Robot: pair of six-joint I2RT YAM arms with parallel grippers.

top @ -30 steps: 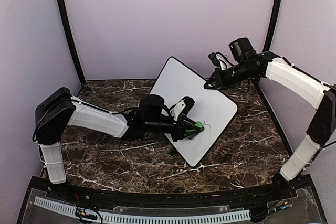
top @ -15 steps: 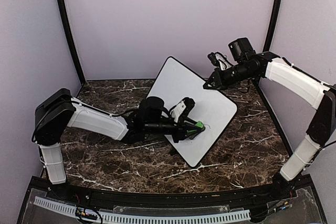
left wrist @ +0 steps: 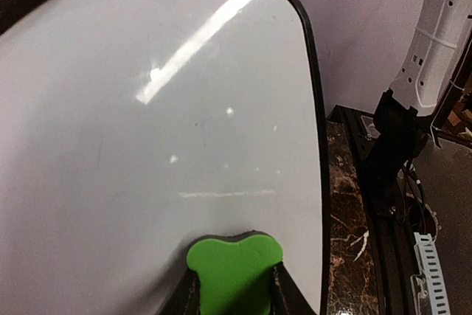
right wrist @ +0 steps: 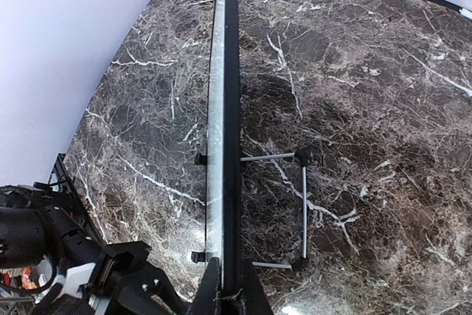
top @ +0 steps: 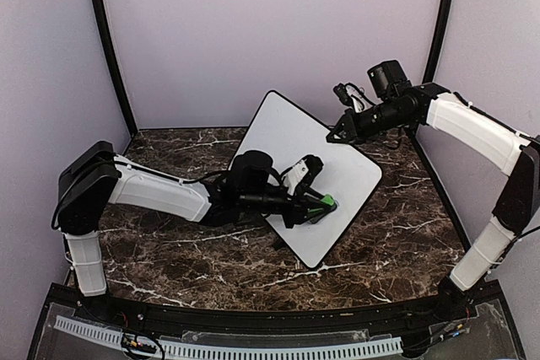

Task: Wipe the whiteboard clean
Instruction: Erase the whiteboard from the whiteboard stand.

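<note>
The large flat white rectangular whiteboard (top: 291,132), with rounded corners and a thin black frame, stands tilted on the dark brown white-veined marble table (top: 186,242), leaning back on a thin grey wire stand (right wrist: 302,208) behind it. As far as the pictures show, the board's face is nearly bare. No readable writing appears on it in the top view or in the left wrist view. Only a faint pale streak crosses the board just above the eraser, with a very faint thin line toward the board's left side; the bright patches look like glare.

Against the lower right part of the board's face, the left gripper (top: 319,205) is clamped on a small bright green soft eraser block (left wrist: 234,267), which is pressed to the white surface. Whatever lies under that block is hidden.

At the board's upper right edge, the right gripper (top: 336,135) is pinched together on the black frame, steadying the board from above.

My judgement is that the erasing is almost finished. What seems left is a wipe over the faint streak and the patch under the eraser, then letting go of the board.
</note>
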